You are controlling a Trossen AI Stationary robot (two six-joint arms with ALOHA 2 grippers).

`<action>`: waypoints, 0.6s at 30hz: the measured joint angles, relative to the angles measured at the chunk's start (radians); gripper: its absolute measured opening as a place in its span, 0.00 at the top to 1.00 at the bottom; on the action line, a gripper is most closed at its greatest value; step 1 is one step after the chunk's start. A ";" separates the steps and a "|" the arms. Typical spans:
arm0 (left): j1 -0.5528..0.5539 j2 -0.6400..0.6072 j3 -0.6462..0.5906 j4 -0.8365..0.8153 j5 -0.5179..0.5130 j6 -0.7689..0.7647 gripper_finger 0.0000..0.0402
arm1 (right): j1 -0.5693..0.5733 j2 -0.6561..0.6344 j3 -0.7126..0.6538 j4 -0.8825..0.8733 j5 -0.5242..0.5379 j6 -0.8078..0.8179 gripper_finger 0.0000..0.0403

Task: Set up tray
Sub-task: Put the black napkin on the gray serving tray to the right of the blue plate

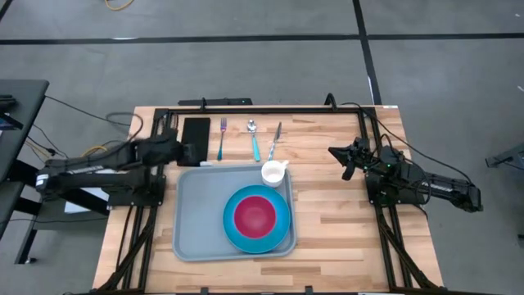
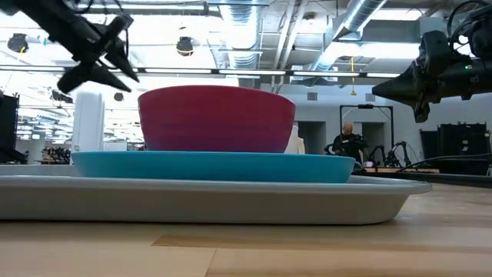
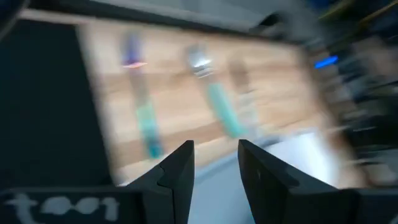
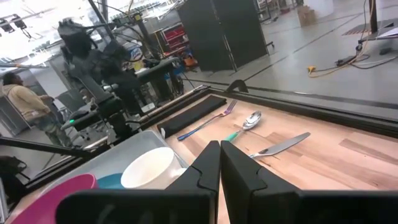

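The light grey-blue tray [image 1: 196,213] lies on the wooden table and holds a round blue plate [image 1: 282,225] with a pink bowl [image 1: 255,215] on it and a white cup [image 1: 274,173] at its far right corner. My left gripper [image 1: 184,152] is open and empty, raised above the tray's far left corner beside the black napkin [image 1: 196,131]; it also shows in the left wrist view [image 3: 216,168] and the low view [image 2: 115,58]. My right gripper [image 1: 340,156] is shut and empty, in the air right of the tray; its wrist view [image 4: 220,162] shows the fingers together.
Beyond the tray's far edge lie a fork [image 1: 222,139], a spoon [image 1: 255,139] and a knife [image 1: 274,141] side by side on the wood. Bare wood lies right of the tray. A black frame [image 1: 270,106] runs along the table's far edge. A person [image 4: 25,102] stands in the room beyond.
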 joint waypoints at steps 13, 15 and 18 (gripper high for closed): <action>0.214 0.565 0.139 -0.110 0.298 0.067 0.72 | 0.000 0.000 0.000 0.002 0.002 0.000 0.99; 0.239 0.600 0.139 -0.089 0.332 0.105 0.71 | 0.000 0.000 0.000 0.002 0.002 0.000 0.99; 0.273 0.619 0.139 -0.082 0.355 0.124 0.66 | 0.000 0.000 0.000 0.002 0.002 0.000 0.99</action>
